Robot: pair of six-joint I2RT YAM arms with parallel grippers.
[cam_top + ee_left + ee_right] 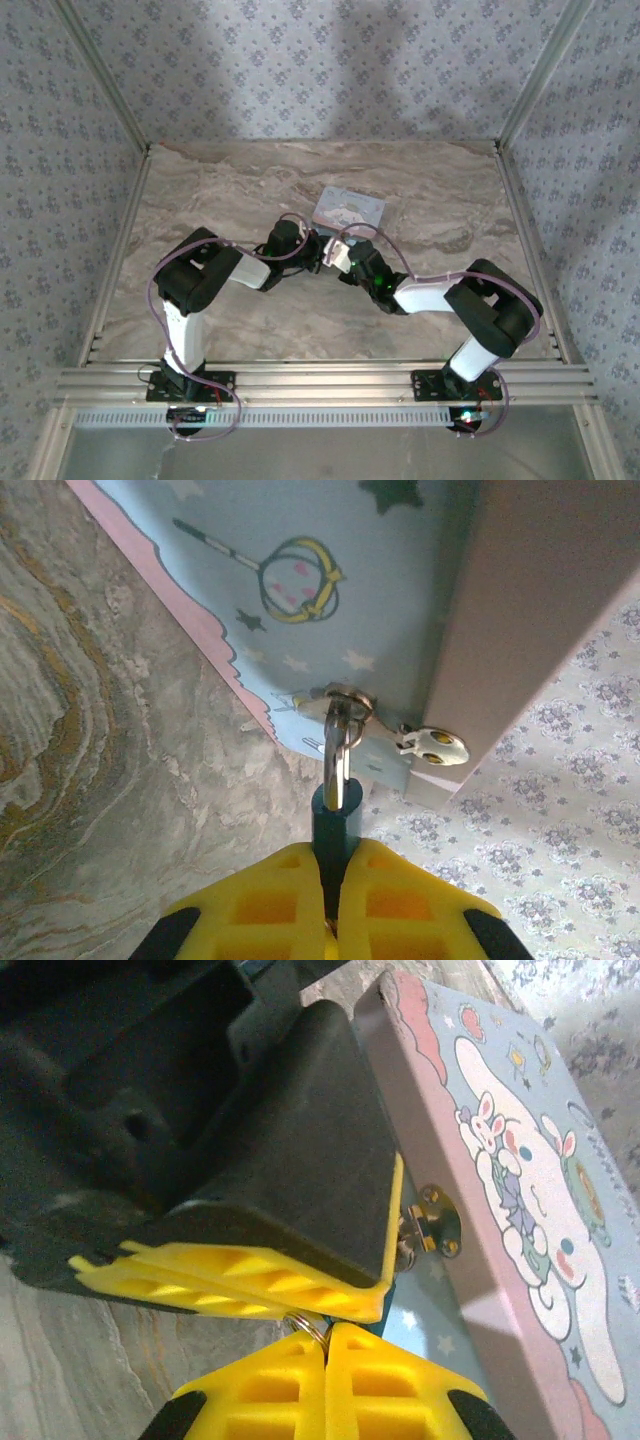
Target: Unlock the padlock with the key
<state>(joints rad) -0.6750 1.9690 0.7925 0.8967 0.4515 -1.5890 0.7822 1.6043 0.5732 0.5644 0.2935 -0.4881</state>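
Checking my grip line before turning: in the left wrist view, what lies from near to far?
Nearest first: left gripper → padlock, pinched in its jaws → metal hasp loop → pastel blue box.

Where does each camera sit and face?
Top external: above and behind, looking down on the table, both arms meeting by the box.
Left wrist: faces along its yellow fingers, shut on the padlock at the box's latch.
Right wrist: faces over its fingers, shut on a key ring, toward the left gripper and box.
All share the box.
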